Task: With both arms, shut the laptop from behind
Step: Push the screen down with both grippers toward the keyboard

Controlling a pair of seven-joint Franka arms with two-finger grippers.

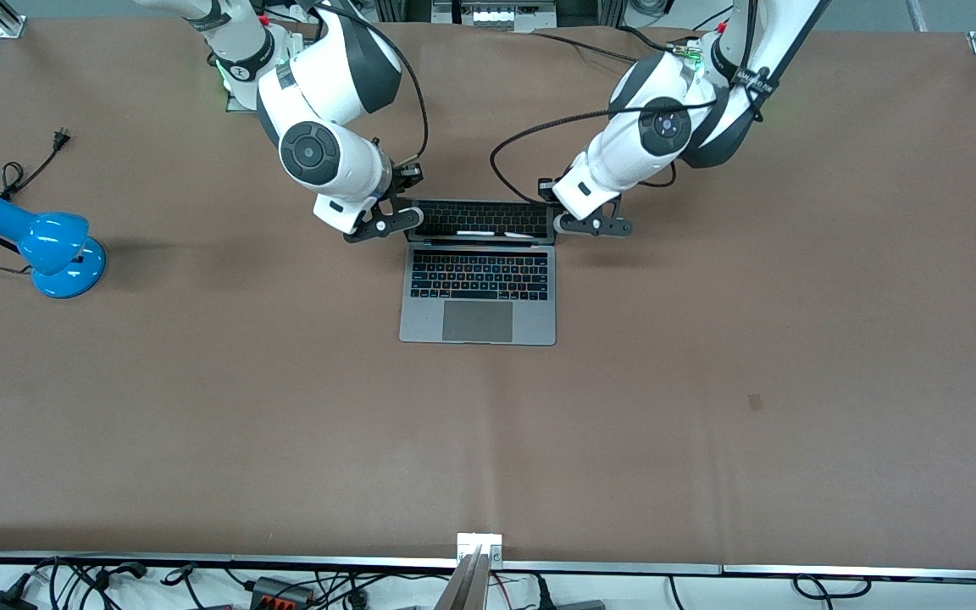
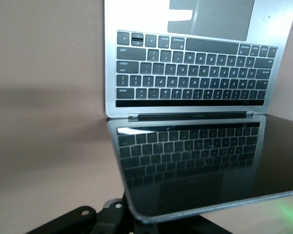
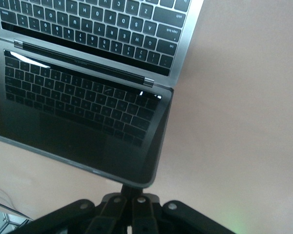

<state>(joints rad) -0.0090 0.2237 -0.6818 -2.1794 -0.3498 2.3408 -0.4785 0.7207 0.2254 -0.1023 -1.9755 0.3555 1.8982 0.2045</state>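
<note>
The silver-grey laptop [image 1: 478, 296] lies open in the middle of the table, black keyboard and grey trackpad facing up. Its dark screen [image 1: 481, 220] is tilted back from the keyboard and reflects the keys. My right gripper [image 1: 395, 222] is shut and rests against the lid's top corner toward the right arm's end; the right wrist view shows its fingers [image 3: 133, 192] together just under that corner of the lid [image 3: 88, 122]. My left gripper [image 1: 577, 223] is shut at the other top corner; in the left wrist view the lid [image 2: 195, 161] covers most of its fingers [image 2: 118, 214].
A blue desk lamp [image 1: 47, 246] with a black cord lies toward the right arm's end of the brown table [image 1: 708, 381]. A metal bracket [image 1: 479, 542] sits at the table edge nearest the front camera. Cables run along that edge.
</note>
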